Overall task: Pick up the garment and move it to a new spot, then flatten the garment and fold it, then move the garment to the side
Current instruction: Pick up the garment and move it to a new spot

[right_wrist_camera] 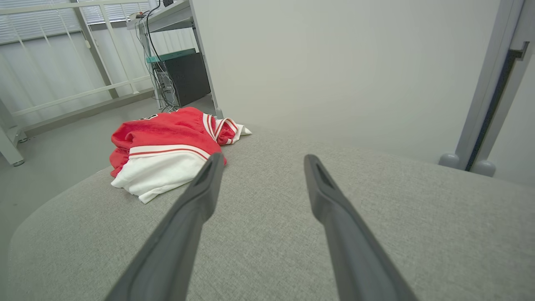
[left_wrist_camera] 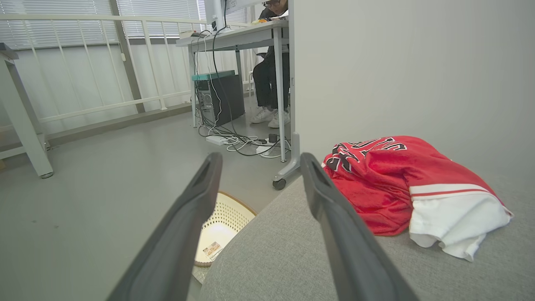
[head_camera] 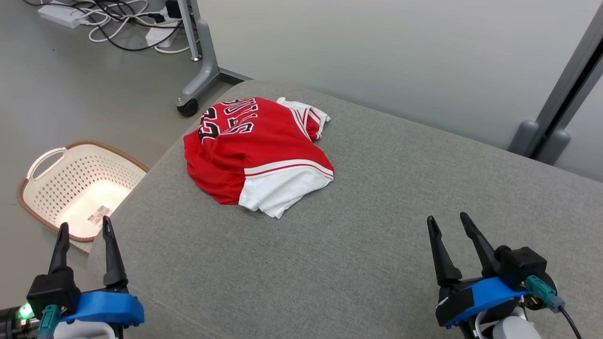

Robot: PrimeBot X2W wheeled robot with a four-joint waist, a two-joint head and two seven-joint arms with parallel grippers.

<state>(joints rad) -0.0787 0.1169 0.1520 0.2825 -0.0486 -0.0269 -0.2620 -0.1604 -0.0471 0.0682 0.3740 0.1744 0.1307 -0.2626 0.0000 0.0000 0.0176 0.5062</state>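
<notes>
A red and white garment with black lettering lies bunched on the far left part of the grey cushioned surface. In the left wrist view the garment sits to the right of my fingers; in the right wrist view the garment is ahead to the left. My left gripper hangs open at the surface's near left corner, well short of the garment. Open and holding nothing, my right gripper hovers over the near right of the surface.
A white perforated basket with a brown rim stands on the floor left of the surface. A desk leg on a castor and cables lie beyond. A grey panel backs the surface. A person's legs show under a desk.
</notes>
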